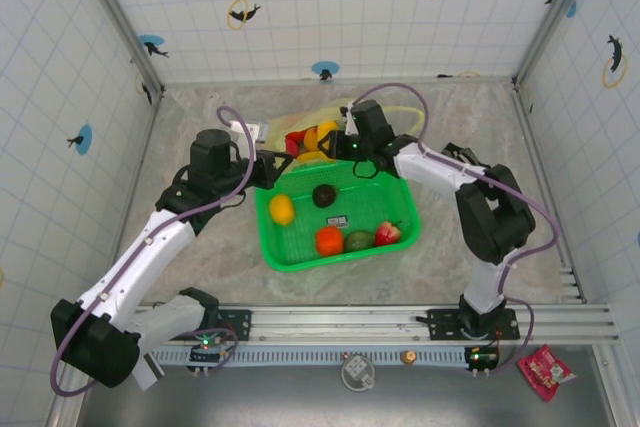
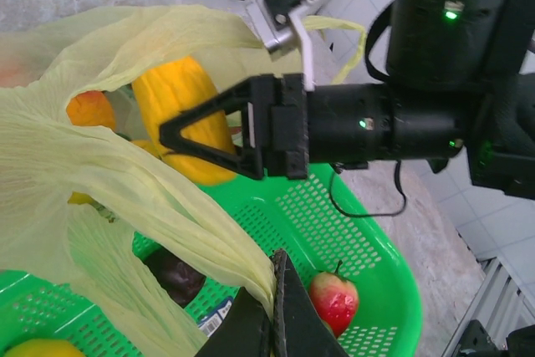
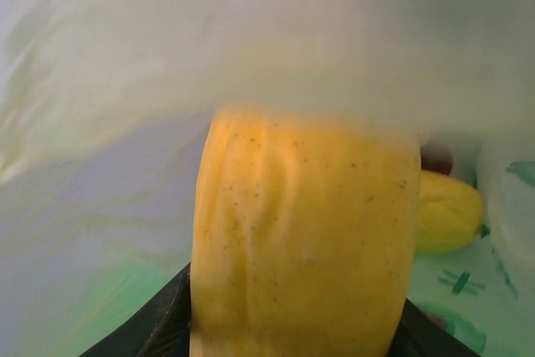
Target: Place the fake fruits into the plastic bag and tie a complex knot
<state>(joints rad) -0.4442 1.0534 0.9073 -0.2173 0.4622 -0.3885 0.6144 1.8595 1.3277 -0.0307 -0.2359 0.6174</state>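
At the far rim of the green basket [image 1: 405, 209], the plastic bag [image 2: 100, 181] is held open, its film clenched between the closed fingers of the left gripper [image 2: 272, 290]. The right gripper [image 2: 201, 140] grasps a long yellow fruit [image 3: 305, 248] in the bag's mouth, beside other fruits [image 2: 88, 110] already inside. In the basket lie 5 more: a lemon-yellow fruit [image 1: 282, 209], a dark brown fruit [image 1: 324, 195], an orange fruit [image 1: 329, 240], a green fruit [image 1: 359, 241] and a red fruit [image 1: 388, 234].
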